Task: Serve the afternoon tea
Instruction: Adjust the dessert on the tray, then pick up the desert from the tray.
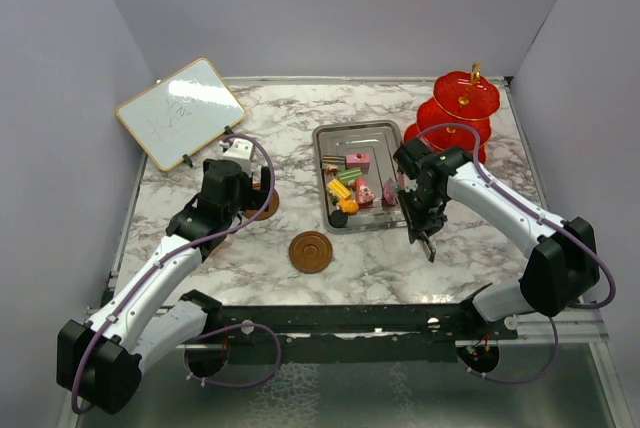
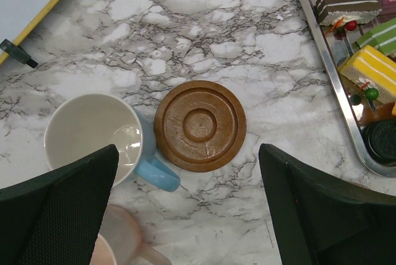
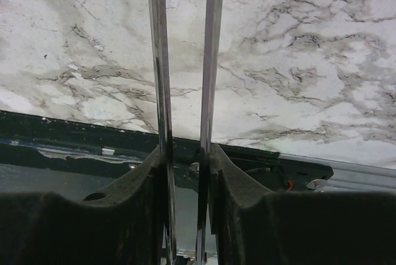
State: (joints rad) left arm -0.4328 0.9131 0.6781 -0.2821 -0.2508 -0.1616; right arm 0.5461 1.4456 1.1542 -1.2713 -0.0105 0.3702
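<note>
Small colourful cake pieces [image 1: 350,188] lie in the steel tray [image 1: 330,138] at mid-table. The red three-tier stand [image 1: 460,108] rises at the back right. One brown saucer [image 1: 310,251] sits near the front; another saucer [image 2: 200,125] lies below my left gripper [image 2: 189,181], which hangs open above it. The blue cup [image 2: 93,138] touches that saucer's left side, and the pink cup [image 2: 117,240] is just nearer. My right gripper [image 3: 185,160] is shut on metal tongs [image 3: 159,60], right of the tray over bare marble. The tong blades stand slightly apart with nothing between them.
A wood-framed whiteboard [image 1: 180,111] leans at the back left. Purple walls close in the table on three sides. The tray's rim [image 2: 337,85] runs just right of the left gripper, with brown, green, yellow and black cakes inside. A black rail lines the near table edge.
</note>
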